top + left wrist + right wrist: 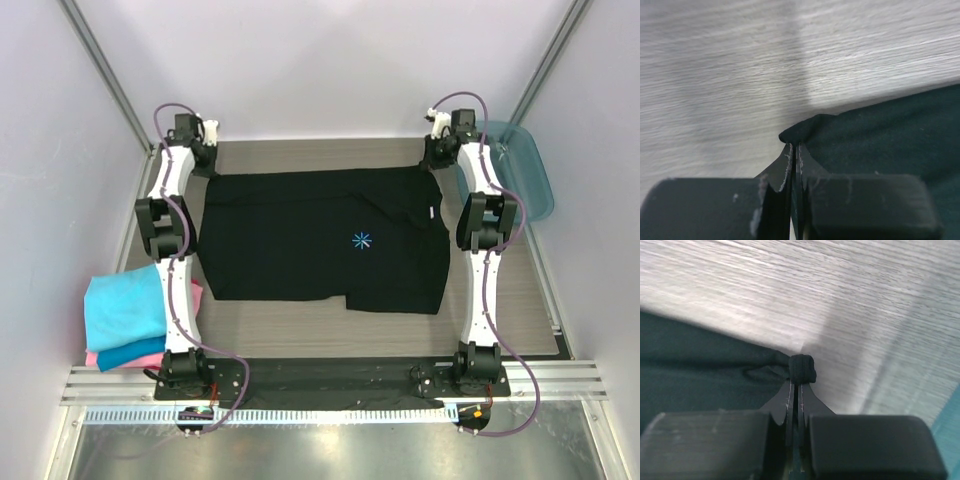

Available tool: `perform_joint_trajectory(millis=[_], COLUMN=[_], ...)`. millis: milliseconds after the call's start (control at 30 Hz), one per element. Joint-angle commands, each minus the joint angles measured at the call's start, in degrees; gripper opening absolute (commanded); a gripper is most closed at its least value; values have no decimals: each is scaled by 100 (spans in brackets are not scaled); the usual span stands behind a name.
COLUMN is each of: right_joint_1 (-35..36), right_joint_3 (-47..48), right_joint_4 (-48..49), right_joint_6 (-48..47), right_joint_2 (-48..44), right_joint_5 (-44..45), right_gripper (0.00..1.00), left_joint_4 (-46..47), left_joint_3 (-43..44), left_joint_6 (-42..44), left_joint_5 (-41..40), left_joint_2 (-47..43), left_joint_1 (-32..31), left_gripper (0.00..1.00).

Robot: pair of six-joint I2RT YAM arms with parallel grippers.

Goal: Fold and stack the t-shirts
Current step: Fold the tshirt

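Note:
A large black t-shirt (320,235) with a small light-blue starburst lies spread flat in the middle of the table. My left gripper (207,168) is at its far left corner. In the left wrist view that gripper (796,146) is shut on a pinch of the black cloth (880,140). My right gripper (430,160) is at the far right corner; in the right wrist view it (795,383) is shut on a small bunched fold of the black t-shirt (802,368). Folded turquoise (125,303), blue (132,352) and pink (92,358) t-shirts are stacked at the near left.
A translucent teal plastic tray (522,165) stands at the far right, just beyond the right arm. Pale walls close in the table on three sides. The stack of folded tees sits against the left arm's base link.

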Motion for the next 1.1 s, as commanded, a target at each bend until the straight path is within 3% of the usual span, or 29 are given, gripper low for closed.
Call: perform_joint_trajectory(millis=[0,233,367,600,867,1067], right_joint_1=[-116,-133,-133,-133,-133,-133], right_joint_3=[113,-615,-1669,-4067,-5396,-5144], right_joint_4=[120,111,453,1217,1491,1149], right_joint_6=[-219,-377,-737,-1247,-1669,-1539], right_joint_2=[-1228,-3057,-4445,-6951,-9307,-10714], right_joint_5=[-192,-245,-105,246,353,299], right_gripper=[1,1,1,1,1,1], left_joint_4=[125,46,55,196,960,1188], left_joint_3=[391,278,-39,-856,-2394,-3721], left_joint_6=[-71,-185,-334,-449,-344,-221], left_joint_5=[29,451,802,1005,1067,909], left_joint_2=[-1092,-2304,-3034,-4291,-6652,-8341], left_joint_1=[19,28,98,256,327,353], left_gripper=[0,0,0,0,0,0])
